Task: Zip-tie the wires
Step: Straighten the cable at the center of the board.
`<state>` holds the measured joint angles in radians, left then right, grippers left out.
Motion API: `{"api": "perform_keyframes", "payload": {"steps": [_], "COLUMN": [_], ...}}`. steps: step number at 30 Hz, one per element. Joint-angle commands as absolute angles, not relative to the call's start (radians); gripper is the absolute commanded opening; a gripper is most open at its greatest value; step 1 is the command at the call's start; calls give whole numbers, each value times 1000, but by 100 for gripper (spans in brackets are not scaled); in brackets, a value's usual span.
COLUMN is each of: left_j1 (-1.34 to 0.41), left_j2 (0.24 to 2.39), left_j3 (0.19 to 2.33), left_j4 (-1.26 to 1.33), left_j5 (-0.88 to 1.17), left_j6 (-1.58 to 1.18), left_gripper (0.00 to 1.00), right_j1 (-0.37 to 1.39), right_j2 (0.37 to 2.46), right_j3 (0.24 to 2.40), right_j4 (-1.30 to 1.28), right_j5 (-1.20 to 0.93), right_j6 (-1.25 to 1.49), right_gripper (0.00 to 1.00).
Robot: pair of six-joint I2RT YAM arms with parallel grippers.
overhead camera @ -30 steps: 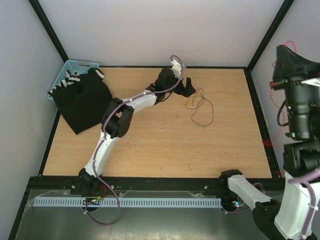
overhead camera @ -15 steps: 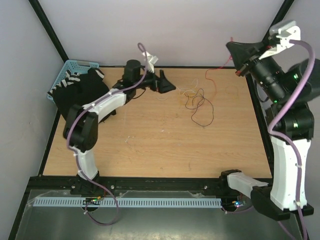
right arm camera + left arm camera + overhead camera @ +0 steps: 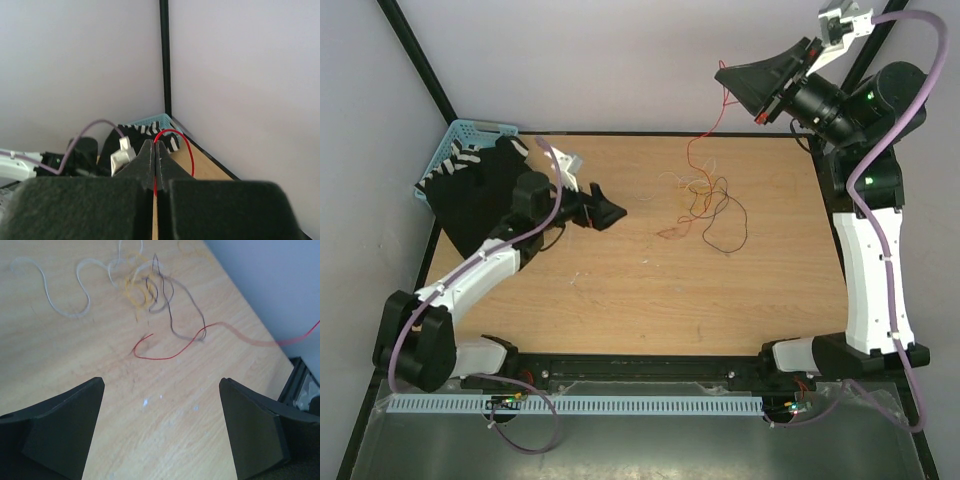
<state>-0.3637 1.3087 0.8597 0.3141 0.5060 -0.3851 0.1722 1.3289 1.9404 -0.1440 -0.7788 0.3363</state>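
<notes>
L gripper [image 3: 616, 212] backed off; R gripper [image 3: 720, 72] moved red wire [image 3: 689, 155] sideways.

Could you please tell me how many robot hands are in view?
2. The left hand hangs open over the table, left of the wires; the right hand is up at the far right, shut on a red wire. None hidden.

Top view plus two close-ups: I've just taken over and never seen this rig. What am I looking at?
The top view looks down on a wooden table with two robot arms bolted at its near edge. The left arm reaches over the table, jaws wide open and empty; the left wrist picture looks between them at the loose wires on the wood. The right arm is raised at the far right corner, jaws shut on a red wire that trails down to the tangle; the right wrist picture shows that pinch. A blue basket and black cloth sit far left. No zip tie shows.
</notes>
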Motion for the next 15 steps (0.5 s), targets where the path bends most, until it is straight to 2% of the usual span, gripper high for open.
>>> {"api": "perform_keyframes", "payload": {"steps": [1, 6, 15], "left_j1": [-437, -567, -613], "left_j2": [1274, 1337, 1491], "left_j3": [767, 764, 857], "left_j4": [320, 322, 336], "left_j5": [439, 329, 443], "left_j6": [-333, -231, -255], "left_gripper": [99, 99, 99], "right_j1": [175, 175, 174], "right_j2": [1362, 1389, 1316], "right_j3": [1980, 2021, 1942], "right_j4": [68, 28, -27], "right_j5": [-832, -833, -809], "right_j6": [507, 502, 420], "right_gripper": [0, 0, 0]}}
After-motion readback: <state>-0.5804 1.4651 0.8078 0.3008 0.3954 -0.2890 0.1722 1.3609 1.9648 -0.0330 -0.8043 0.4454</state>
